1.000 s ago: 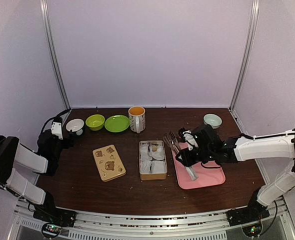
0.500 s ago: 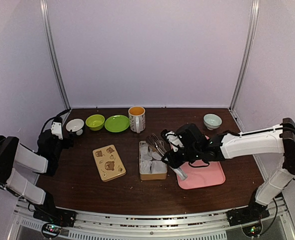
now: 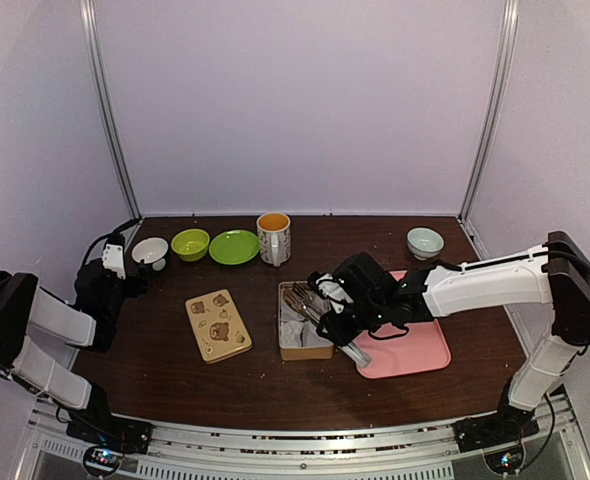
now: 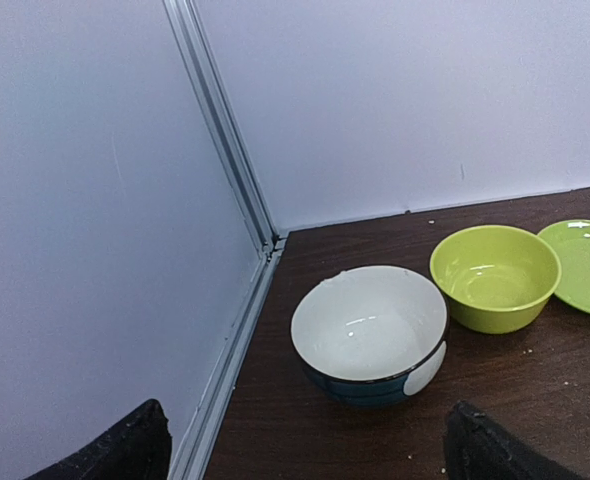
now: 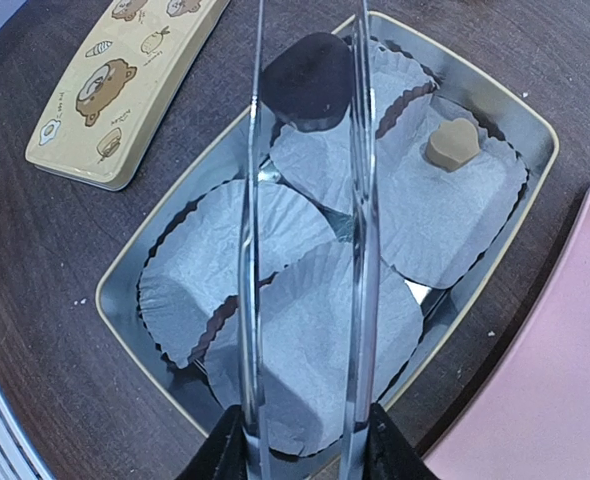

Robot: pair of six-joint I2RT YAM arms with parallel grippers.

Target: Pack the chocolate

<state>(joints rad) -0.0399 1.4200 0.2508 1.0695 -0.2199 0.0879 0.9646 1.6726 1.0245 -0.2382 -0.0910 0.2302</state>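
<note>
My right gripper (image 5: 305, 440) is shut on the handle end of metal tongs (image 5: 360, 220), also seen in the top view as the right gripper (image 3: 350, 322). The tong tips pinch a dark brown chocolate (image 5: 308, 80) above the far paper cups of the open tin (image 5: 110, 305). A lighter brown chocolate (image 5: 449, 142) sits in one white paper cup at the tin's far right. The other cups show no chocolate. Far left, my left gripper (image 4: 305, 455) stands open, facing a white bowl (image 4: 370, 330) and touching nothing.
The bear-printed lid (image 3: 218, 325) lies left of the tin (image 3: 305, 350). A pink tray (image 3: 415, 350) lies right of it. Along the back stand a green bowl (image 3: 190, 243), a green plate (image 3: 234, 246), a mug (image 3: 273, 238) and a pale bowl (image 3: 425, 241).
My right arm has swung left from over the pink tray to over the tin, carrying the tongs. The left arm has not moved.
</note>
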